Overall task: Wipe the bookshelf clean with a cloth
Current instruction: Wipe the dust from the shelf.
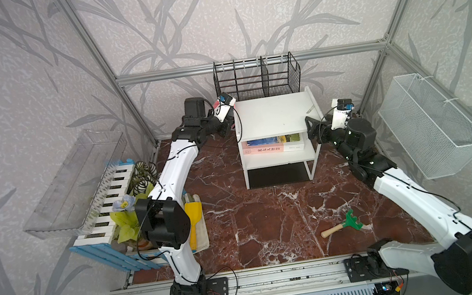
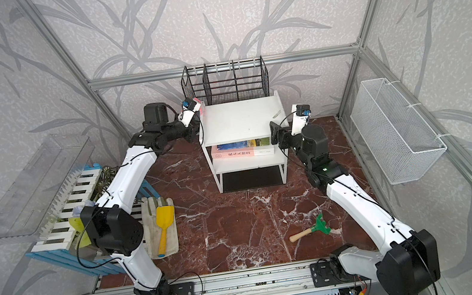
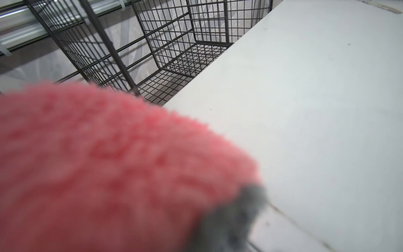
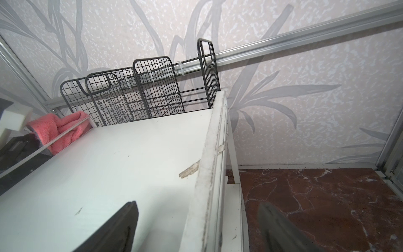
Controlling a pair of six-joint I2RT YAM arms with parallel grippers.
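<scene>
Clutching fluffy pink cloth [image 4: 55, 128] in closed left jaws, white scuffed bookshelf [image 1: 274, 114], right jaws wide astride its chipped rim.

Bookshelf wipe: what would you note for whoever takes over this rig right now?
Left gripper: shut on the pink cloth, at the bookshelf's back left corner, level with the top board.
Right gripper: open, straddling the top board's right rail, holding nothing.
Done: cloth in hand and at the shelf.
To do: the top board shows specks, so wipe it; then the lower boards, around the books on the middle one.
</scene>
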